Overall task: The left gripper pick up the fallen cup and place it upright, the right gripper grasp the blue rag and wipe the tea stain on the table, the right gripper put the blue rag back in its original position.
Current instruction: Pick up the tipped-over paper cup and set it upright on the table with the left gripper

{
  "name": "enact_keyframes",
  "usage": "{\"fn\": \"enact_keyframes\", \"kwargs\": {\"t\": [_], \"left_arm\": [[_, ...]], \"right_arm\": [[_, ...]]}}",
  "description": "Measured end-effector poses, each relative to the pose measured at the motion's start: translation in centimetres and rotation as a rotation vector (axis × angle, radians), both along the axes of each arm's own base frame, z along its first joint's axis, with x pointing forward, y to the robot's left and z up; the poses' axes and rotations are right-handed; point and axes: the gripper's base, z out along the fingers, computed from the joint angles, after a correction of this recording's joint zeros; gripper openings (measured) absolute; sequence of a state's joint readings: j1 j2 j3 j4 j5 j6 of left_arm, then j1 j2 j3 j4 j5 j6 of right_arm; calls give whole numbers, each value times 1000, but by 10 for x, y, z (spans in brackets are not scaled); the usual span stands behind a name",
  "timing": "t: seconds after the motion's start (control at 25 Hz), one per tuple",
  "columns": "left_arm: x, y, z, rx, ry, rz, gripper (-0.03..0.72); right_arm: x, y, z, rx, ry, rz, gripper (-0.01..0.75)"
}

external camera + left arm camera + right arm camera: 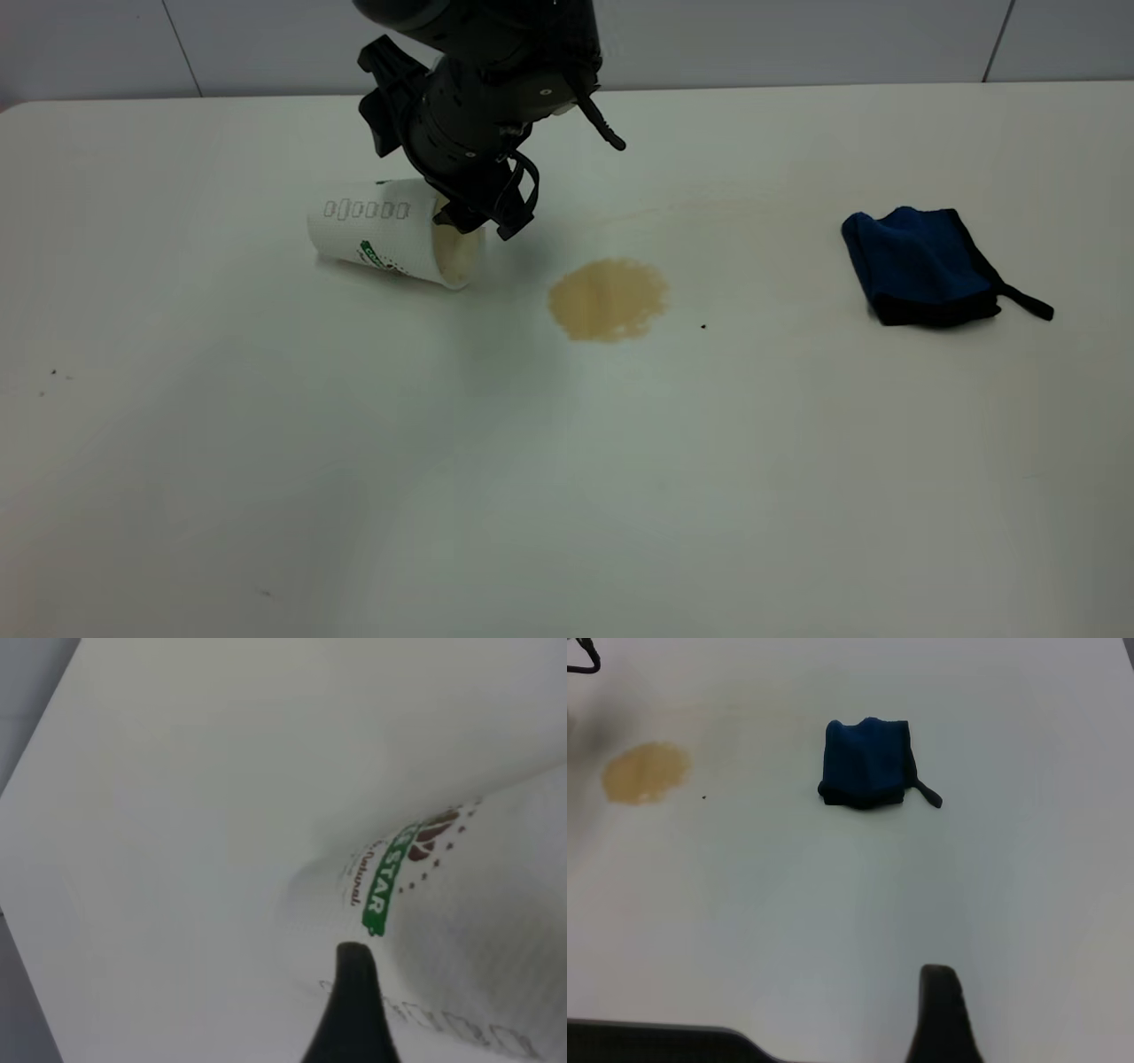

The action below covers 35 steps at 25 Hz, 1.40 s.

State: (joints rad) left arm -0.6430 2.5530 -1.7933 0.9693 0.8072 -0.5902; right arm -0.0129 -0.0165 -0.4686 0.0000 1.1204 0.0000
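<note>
The white paper cup (390, 232) lies on its side on the table (567, 461), its cream mouth facing the tea stain (608, 299). My left gripper (474, 217) reaches down from above to the upper rim of that mouth. In the left wrist view the cup's wall with the green banner (416, 877) fills the near side, pressed close to the gripper. The blue rag (921, 266) lies bunched at the right with its black strap trailing. My right gripper (1010, 1028) hovers open well short of the blue rag (866, 762), with one fingertip (939, 1001) showing; the tea stain (647, 773) lies off to one side.
A tiny dark speck (703, 326) sits just right of the stain. Faint specks (53, 374) mark the table's left side. A grey wall runs behind the table's far edge.
</note>
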Motion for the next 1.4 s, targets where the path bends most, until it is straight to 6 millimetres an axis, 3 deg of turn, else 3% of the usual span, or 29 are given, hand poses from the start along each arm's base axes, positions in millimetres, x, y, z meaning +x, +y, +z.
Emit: {"fn": "enact_keyframes", "kwargs": {"t": [0.2,0.28,0.36,0.56,0.68,0.8,1.0,1.12,1.24,1.4], "left_arm": [[5,7,-10,23,-1,-11,622],[6,11,-15,30,5,-6,560],[7,15,-18,33,10,2,467],[12,25,-13,111,-7,6,127],[15,26,-4,165,-20,-13,32],[16,25,13,147,-18,-21,7],[19,18,83,-30,-26,-87,6],[20,25,118,-159,8,-126,6],[22,41,128,-305,93,-99,6],[30,68,123,-462,203,-68,6]], "right_arm": [[0,0,0,0,0,0,583],[0,0,0,0,0,0,583],[0,0,0,0,0,0,583],[0,0,0,0,0,0,583],[0,0,0,4,0,-3,583],[0,0,0,0,0,0,583],[0,0,0,0,0,0,583],[0,0,0,4,0,-3,583],[0,0,0,0,0,0,583],[0,0,0,0,0,0,583]]}}
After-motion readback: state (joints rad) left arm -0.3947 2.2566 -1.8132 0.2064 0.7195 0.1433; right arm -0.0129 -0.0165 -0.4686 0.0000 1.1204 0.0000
